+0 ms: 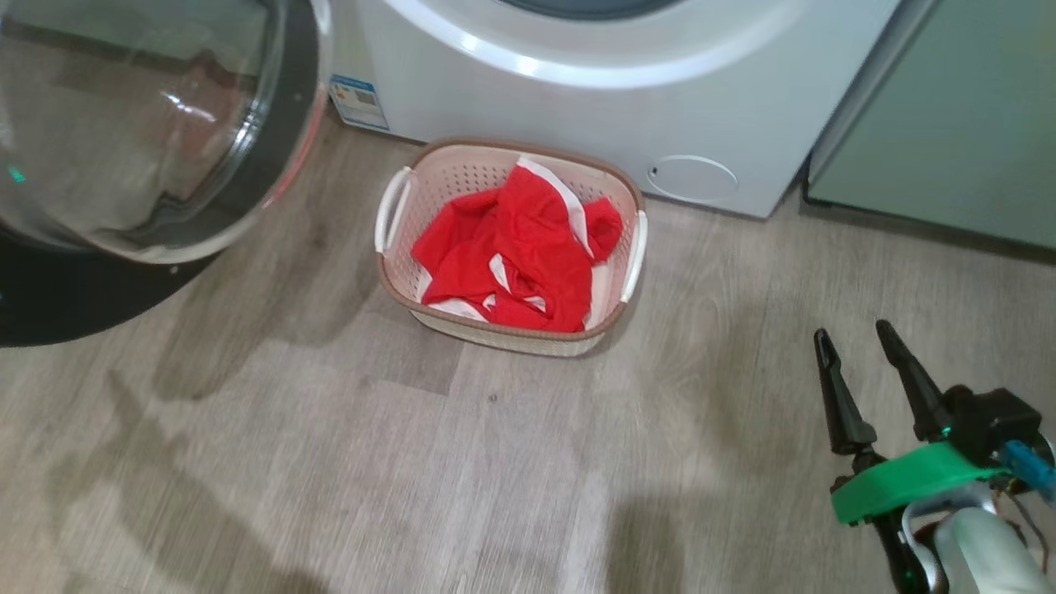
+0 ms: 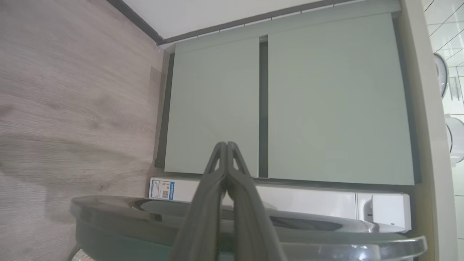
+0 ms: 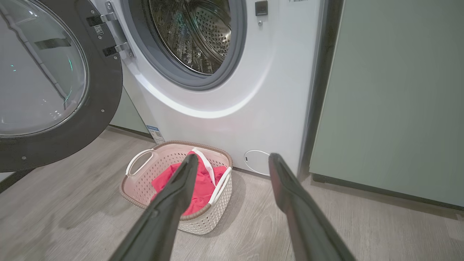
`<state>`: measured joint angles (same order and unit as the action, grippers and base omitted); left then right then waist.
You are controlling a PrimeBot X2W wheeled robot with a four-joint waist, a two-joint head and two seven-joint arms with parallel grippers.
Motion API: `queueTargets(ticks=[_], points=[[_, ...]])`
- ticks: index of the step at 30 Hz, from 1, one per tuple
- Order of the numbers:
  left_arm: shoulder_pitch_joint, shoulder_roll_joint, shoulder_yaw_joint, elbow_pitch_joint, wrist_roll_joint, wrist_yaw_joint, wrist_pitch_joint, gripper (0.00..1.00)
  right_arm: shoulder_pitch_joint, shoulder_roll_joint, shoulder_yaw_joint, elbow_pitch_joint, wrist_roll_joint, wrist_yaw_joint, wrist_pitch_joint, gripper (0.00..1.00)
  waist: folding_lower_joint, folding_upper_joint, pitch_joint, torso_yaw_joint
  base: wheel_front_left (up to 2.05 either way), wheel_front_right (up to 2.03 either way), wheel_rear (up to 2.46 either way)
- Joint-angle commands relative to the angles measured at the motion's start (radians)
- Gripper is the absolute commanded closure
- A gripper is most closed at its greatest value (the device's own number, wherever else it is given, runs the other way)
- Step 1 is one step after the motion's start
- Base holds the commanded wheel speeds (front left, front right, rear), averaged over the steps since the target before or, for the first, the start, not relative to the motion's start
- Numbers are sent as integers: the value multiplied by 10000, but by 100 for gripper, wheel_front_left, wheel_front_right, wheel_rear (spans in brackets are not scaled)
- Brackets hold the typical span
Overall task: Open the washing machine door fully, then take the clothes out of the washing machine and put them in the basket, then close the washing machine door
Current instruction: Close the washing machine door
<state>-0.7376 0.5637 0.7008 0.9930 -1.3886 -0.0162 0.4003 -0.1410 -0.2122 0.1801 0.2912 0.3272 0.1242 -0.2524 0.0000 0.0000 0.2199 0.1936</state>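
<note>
The washing machine door [image 1: 140, 124] stands swung open at the upper left, its glass bowl facing me. The white washing machine [image 3: 253, 90] shows a bare steel drum [image 3: 192, 32]. On the floor before it sits the basket [image 1: 462, 177], with the red clothes [image 1: 520, 247] piled inside. My right gripper [image 1: 851, 330] hangs open and empty to the basket's right, apart from it. In the right wrist view, my right gripper [image 3: 232, 156] points at the basket [image 3: 203, 223] and the clothes [image 3: 203, 185]. My left gripper [image 2: 226, 143] is shut on nothing, by the door's rim [image 2: 326, 232]; I cannot tell whether it touches.
Pale green cabinets [image 3: 391, 90] flank the washer on the right. A round service flap [image 1: 691, 177] and a blue sticker [image 1: 359, 101] mark its lower front. Wood-look floor [image 1: 412, 462] spreads in front of the basket.
</note>
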Motion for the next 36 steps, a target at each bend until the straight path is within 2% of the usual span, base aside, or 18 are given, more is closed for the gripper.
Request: queueTargets(ticks=[1, 8, 13, 20, 25, 30, 36], points=[[-206, 621, 58, -242, 83, -83, 33, 100, -167, -195, 173, -319, 74, 65, -94, 0, 0, 0, 138, -110, 0, 0, 0], [-526, 458, -319, 1, 143, -365, 560, 100, -166, -232, 153, -327, 56, 65, -94, 0, 0, 0, 249, -142, 0, 0, 0], [-713, 189, -895, 48, 365, -500, 1228, 100, -123, -200, 75, -251, 41, 65, -94, 0, 0, 0, 114, 98, 0, 0, 0], [-963, -540, -1766, -239, 609, -762, 2255, 100, 11, 84, 151, -124, 53, 65, -94, 0, 0, 0, -592, 392, 0, 0, 0], [-626, -1001, -2329, -750, 709, -885, 3261, 100, 354, 430, 105, 13, 72, 65, -94, 0, 0, 0, -1540, 397, 0, 0, 0], [-102, -1455, -2700, -1560, 706, -711, 4126, 100, 822, 696, -123, 57, 57, 65, -94, 0, 0, 0, -2151, 432, 0, 0, 0], [683, -2332, -3069, -3170, 690, -138, 4680, 100, 1050, 892, -341, 61, -2, 65, -94, 0, 0, 0, -2423, 418, 0, 0, 0]])
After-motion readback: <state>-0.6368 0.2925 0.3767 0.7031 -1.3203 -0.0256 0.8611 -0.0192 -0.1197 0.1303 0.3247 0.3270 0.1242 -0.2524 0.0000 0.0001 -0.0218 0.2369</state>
